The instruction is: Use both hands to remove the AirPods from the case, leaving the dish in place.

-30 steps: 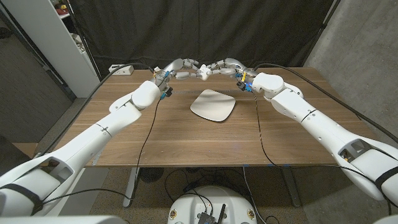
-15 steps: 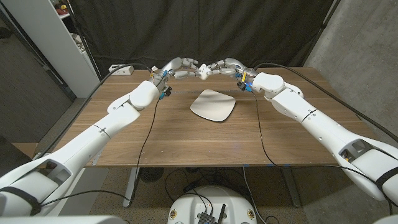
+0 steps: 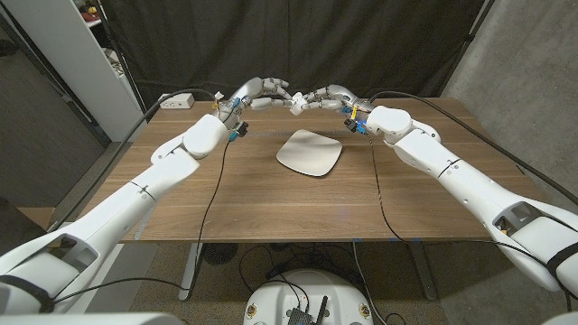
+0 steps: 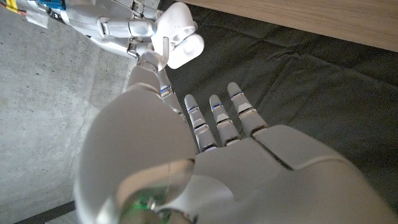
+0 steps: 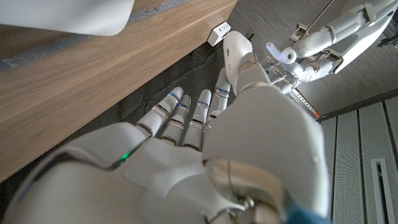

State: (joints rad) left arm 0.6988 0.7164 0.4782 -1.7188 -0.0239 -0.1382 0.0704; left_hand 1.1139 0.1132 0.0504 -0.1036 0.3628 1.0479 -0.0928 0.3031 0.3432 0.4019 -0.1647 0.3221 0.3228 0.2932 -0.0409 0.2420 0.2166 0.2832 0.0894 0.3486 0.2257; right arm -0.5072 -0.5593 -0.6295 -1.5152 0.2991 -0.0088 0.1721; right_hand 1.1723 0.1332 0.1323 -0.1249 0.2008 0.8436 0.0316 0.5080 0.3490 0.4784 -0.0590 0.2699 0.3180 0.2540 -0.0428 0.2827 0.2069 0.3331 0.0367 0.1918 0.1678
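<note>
No brand mark, label or readable writing shows on anything in view. The open white AirPods case (image 3: 298, 104) hangs in the air above the far edge of the wooden tabletop (image 3: 271, 203), between the two robot hands. In the left wrist view the right robot hand (image 3: 327, 96) clamps the case (image 4: 179, 36) in its fingers, lid swung open beside the body. In the right wrist view the left robot hand (image 3: 262, 93) pinches a white AirPod (image 5: 279, 53) in its fingertips, clear of the case. The left robot hand's own thumb reaches toward the case while its other fingers (image 4: 214, 115) stretch out straight and apart. The white dish (image 3: 310, 153), rounded and square, lies on the tabletop nearer the robot than both hands, touching neither. A white power strip (image 3: 178, 99) sits at the tabletop's far left corner, and black cables (image 3: 212, 194) run along both arms and trail across the wood. A black curtain (image 3: 298, 41) hangs behind the tabletop, a white shelf unit (image 3: 77, 54) stands at the left, and a grey wall (image 3: 533, 54) rises at the right.
</note>
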